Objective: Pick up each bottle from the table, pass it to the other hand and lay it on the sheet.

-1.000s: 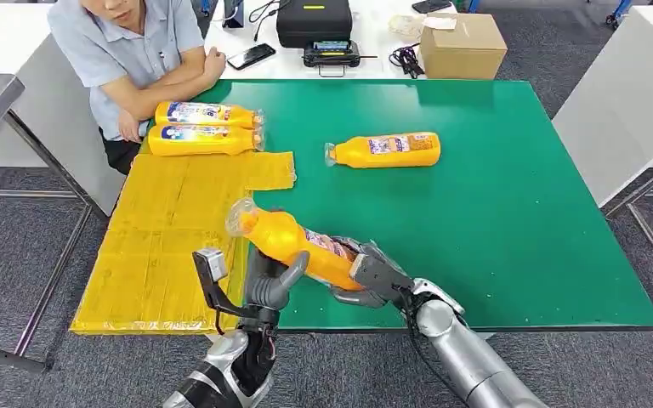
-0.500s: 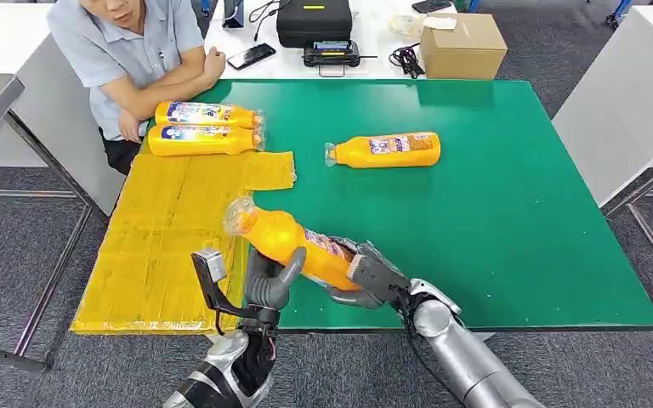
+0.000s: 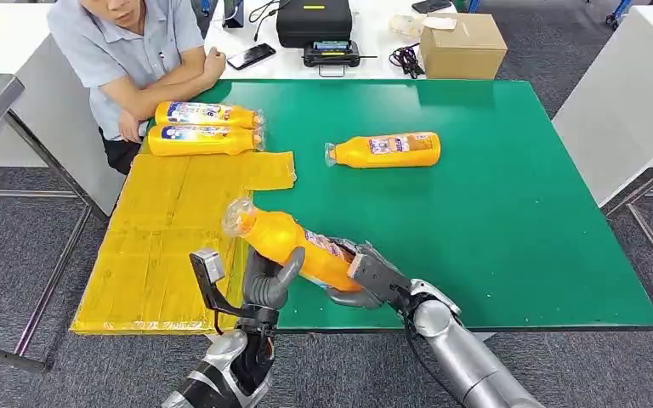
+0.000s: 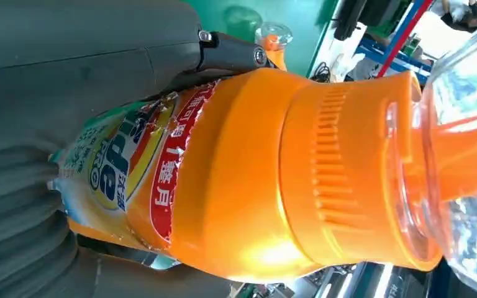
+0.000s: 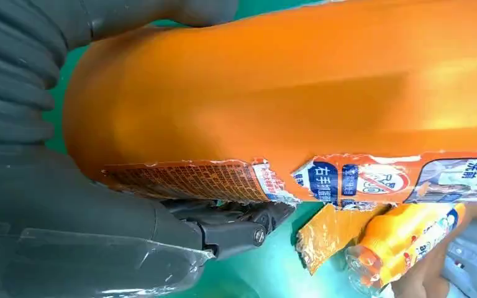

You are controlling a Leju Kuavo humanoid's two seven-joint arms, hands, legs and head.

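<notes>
Currently both hands meet on one orange bottle (image 3: 293, 246) above the near edge of the green counter (image 3: 510, 221), close to where the yellow sheet (image 3: 161, 246) overlaps the counter's left edge. Right hand (image 3: 366, 276): fingers wrapped round the bottle's base end, holding it clear of the counter. Left hand (image 3: 265, 285): thumb and fingers curled up round the bottle's middle from below; the left wrist view shows the grey thumb lying against the labelled body, in contact. How firmly the left hand grips cannot be told. Bottle is tilted, its clear cap (image 3: 238, 217) highest and pointing toward the far left, out over the sheet.

Second loose bottle (image 3: 384, 150) lies on its side on the bare green surface, toward the far edge, near the middle, cap pointing left.

Two more bottles (image 3: 207, 127) lie side by side, touching, at the far end of the sheet by the counter's far-left corner, caps to the right.

A person (image 3: 132, 51) sits at that far-left corner, forearm resting just beside those two bottles.

A cardboard box (image 3: 462, 44) and a black case (image 3: 313, 21) sit on the white table beyond the far edge.
</notes>
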